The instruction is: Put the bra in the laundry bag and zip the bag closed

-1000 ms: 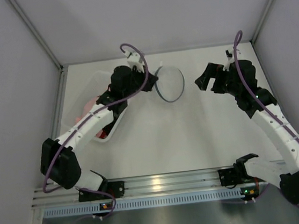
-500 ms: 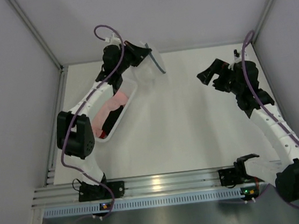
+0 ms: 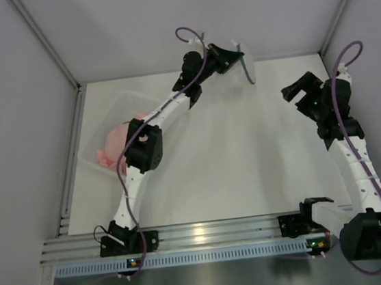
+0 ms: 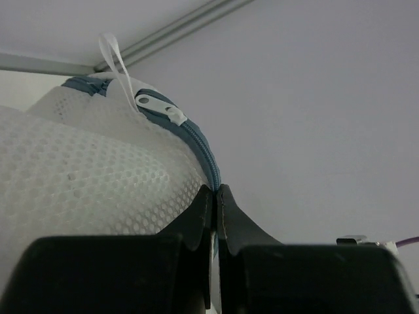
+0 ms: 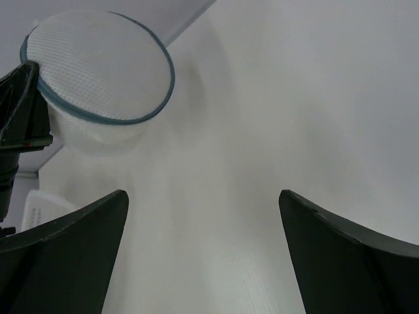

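A white desk [image 3: 206, 161] is enclosed by pale grey walls [image 3: 163, 22] with metal corner rails. At the far left a clear bin [image 3: 90, 152] is seen with a pink cloth [image 3: 113, 143] in it. The laundry bag [image 3: 248, 66] is held up near the far edge, right of centre, by the left gripper [image 3: 235, 53], whose jaws are pinched together on the bag's rim. The right gripper [image 3: 301, 87] is spread wide with nothing in it, near the bag on its right but apart from it. The bag is round, puffed white mesh edged by a blue-grey zip [image 4: 196, 140]. A white slider [image 4: 157, 104] and ribbon loop [image 4: 118, 62] are seen on the rim.
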